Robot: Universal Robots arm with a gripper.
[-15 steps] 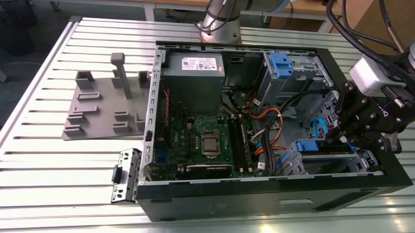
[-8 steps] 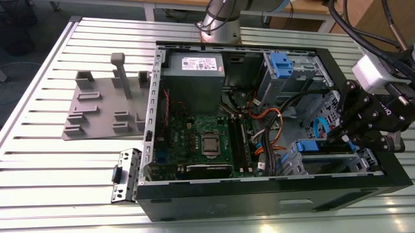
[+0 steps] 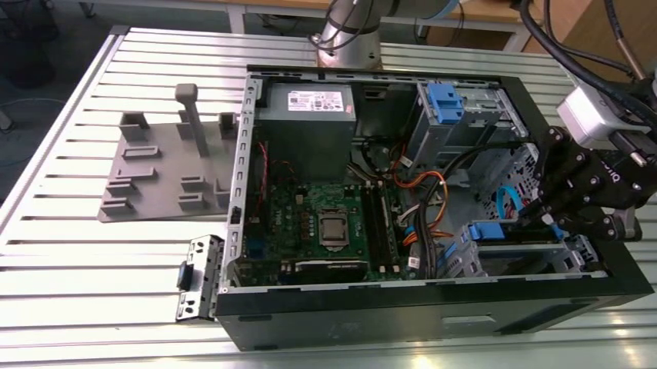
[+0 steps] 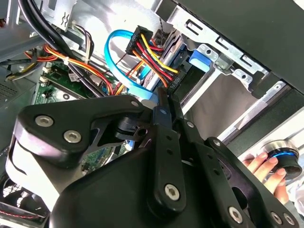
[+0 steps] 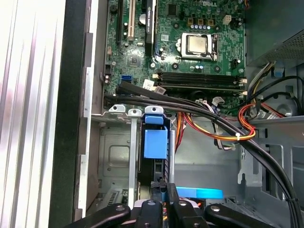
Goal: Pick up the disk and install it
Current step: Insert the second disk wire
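The disk (image 4: 175, 48) stands on edge in the drive cage at the lower corner of the open computer case (image 3: 411, 307) on the exterior view's right, its blue frame (image 3: 487, 231) showing. Power and data cables (image 4: 142, 45) sit at its end. My gripper (image 3: 541, 221) reaches down into that cage. In both wrist views its fingers (image 4: 161, 111) lie pressed together, with the tips right at the disk's end beside the blue data cable (image 4: 116, 52). In the first wrist view the gripper (image 5: 164, 190) hangs just over the disk's edge (image 5: 158, 168).
The case holds a motherboard (image 3: 318, 223), a grey power supply (image 3: 308, 115) and loose cable bundles (image 5: 223, 128) crossing near the cage. A grey fixture plate (image 3: 165, 169) lies on the slatted table at the exterior view's left. A person's hand (image 4: 263, 166) rests on a knob outside the case.
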